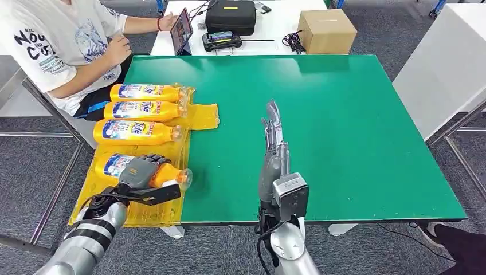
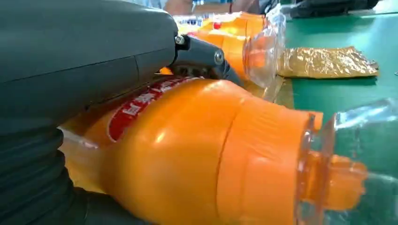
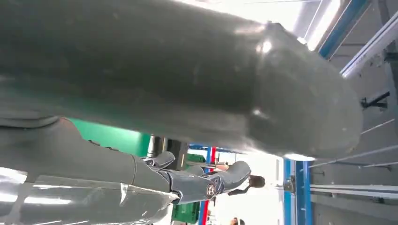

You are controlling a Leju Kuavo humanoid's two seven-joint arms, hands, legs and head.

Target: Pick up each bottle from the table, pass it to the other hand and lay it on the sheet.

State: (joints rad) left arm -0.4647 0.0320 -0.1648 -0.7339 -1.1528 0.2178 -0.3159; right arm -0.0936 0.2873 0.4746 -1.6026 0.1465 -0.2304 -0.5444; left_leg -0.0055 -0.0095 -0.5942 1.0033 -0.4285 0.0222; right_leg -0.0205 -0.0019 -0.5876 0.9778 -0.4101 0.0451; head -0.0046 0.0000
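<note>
The left hand [image 1: 143,170] is opening its dark fingers over the rounded body of an orange plastic bottle [image 1: 150,171], letting go of it as it is lying on its side on the crinkled yellow sheet [image 1: 202,116] at the near left corner of the green desk [image 1: 344,126]. In the left wrist view the bottle [image 2: 197,150] is showing a smooth glossy shoulder, a red label and a clear cap, with the grey ribbed cover of the hand [image 2: 70,61] pressing against it. Three more bottles are lying side by side on the sheet towards the far edge: the nearest one [image 1: 137,132], the middle one [image 1: 144,110] and the farthest one [image 1: 146,92], all with blue and white labels and caps pointing towards the desk's middle. A loose flap of the sheet is spreading flat on the green surface beside them.

The right hand [image 1: 274,140] is hovering above the desk near its front edge, fingers stretched out straight and apart, carrying nothing. A person [image 1: 63,40] in a white printed shirt is sitting at the far left corner, beside a cardboard box [image 1: 326,31] and a black case [image 1: 230,16] on a white table [image 1: 275,26].
</note>
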